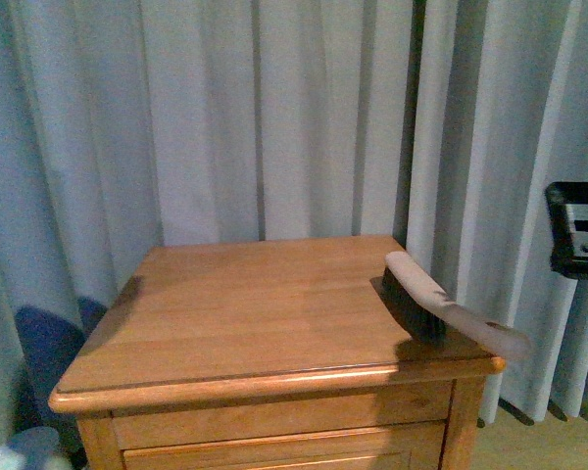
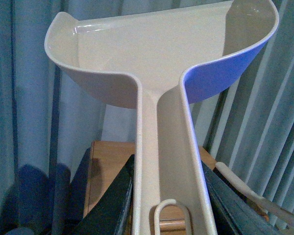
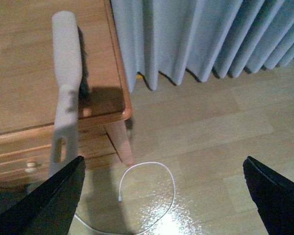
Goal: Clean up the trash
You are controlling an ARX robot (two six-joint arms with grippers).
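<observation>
Brush (image 1: 426, 299) lying on cabinet (image 1: 255, 313) top, right side, handle overhanging front-right corner | curtain (image 1: 274, 117) hanging behind cabinet | cable (image 3: 148, 163) lying on floor (image 3: 225, 127) beside cabinet's right leg | dustpan (image 2: 157, 63) sitting in left gripper (image 2: 169, 196)

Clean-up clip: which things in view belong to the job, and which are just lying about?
Job in hand:
- dustpan, held in the left gripper
- brush on the wooden cabinet
- no trash shows in any view

Lying about:
- white cable on the floor
- curtains
</observation>
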